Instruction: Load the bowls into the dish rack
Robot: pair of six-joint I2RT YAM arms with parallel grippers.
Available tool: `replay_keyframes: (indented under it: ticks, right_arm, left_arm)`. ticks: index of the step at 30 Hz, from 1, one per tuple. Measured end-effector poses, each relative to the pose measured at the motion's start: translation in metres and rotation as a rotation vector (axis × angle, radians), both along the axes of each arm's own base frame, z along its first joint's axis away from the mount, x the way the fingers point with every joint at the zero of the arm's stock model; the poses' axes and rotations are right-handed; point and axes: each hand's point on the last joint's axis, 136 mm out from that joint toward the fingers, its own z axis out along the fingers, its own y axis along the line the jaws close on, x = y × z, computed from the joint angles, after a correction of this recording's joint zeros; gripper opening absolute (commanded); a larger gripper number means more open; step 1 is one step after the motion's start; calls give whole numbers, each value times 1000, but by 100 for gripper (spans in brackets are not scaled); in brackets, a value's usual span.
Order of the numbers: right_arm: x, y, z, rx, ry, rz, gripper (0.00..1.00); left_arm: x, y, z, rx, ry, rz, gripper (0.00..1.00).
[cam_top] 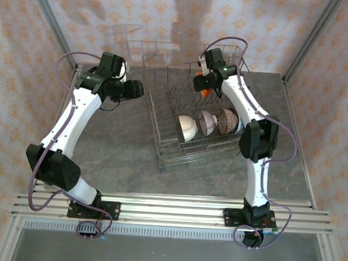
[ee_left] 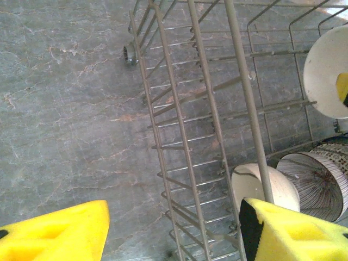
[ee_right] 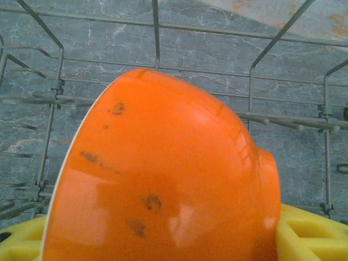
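Grey table, orange bowl over rack

We see a grey table with a marble-veined top and pale streaks. The same surface shows in the left wrist view and behind the wires in the right wrist view. We note one thing directly on it: the dish rack, grey wire, right of centre toward the far edge, slightly skewed to the table's sides. A small round foot of the rack touches the surface. Aluminium rails run along the near edge.
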Motion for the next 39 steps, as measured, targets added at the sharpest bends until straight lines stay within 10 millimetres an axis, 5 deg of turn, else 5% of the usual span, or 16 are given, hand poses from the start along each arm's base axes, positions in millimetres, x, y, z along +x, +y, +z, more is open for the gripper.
replay_keyframes:
  ticks: [39]
  right_arm:
    - [10,18,-49,-292,3,24,59]
  left_arm:
    - [-19,2,-28,28,83,33,66]
